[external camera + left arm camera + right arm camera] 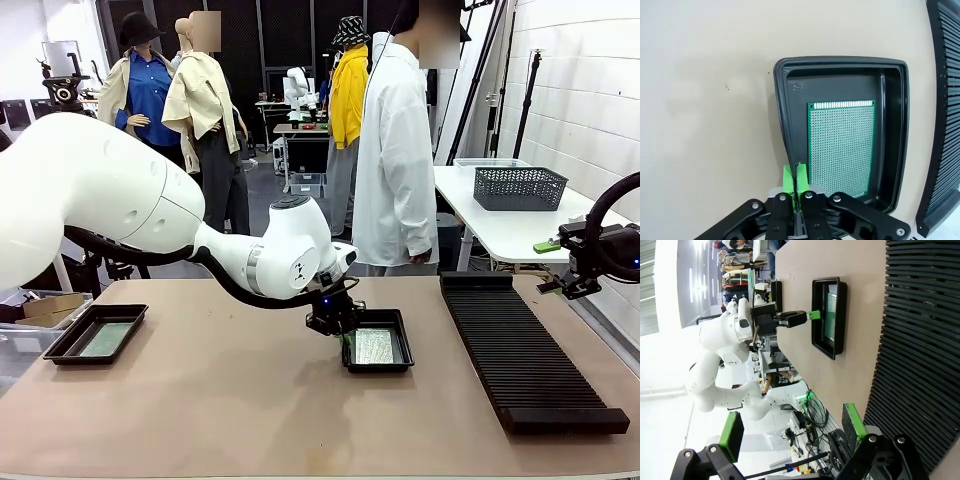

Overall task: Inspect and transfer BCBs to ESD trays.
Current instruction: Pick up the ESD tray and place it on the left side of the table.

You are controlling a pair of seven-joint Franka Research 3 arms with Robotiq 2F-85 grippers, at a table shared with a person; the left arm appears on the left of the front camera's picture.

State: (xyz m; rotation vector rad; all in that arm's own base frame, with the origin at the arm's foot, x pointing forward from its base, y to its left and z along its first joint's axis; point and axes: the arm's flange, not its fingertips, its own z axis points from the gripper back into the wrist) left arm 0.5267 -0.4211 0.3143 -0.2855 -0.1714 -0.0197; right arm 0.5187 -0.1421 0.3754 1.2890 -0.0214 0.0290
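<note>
Left gripper [795, 182] pinched shut on tray [892, 125] rim, right gripper [790, 432] wide and empty near rack [525, 350], board [842, 145] flat in tray: thin, light, stiff, probably scratch-prone, best taken by its bare edges, not the face.

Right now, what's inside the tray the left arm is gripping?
One green PCB lies flat on the floor of the middle ESD tray. The left gripper is shut on the tray's rim. The fingers cover a bit of that rim; under the board is hidden.
</note>
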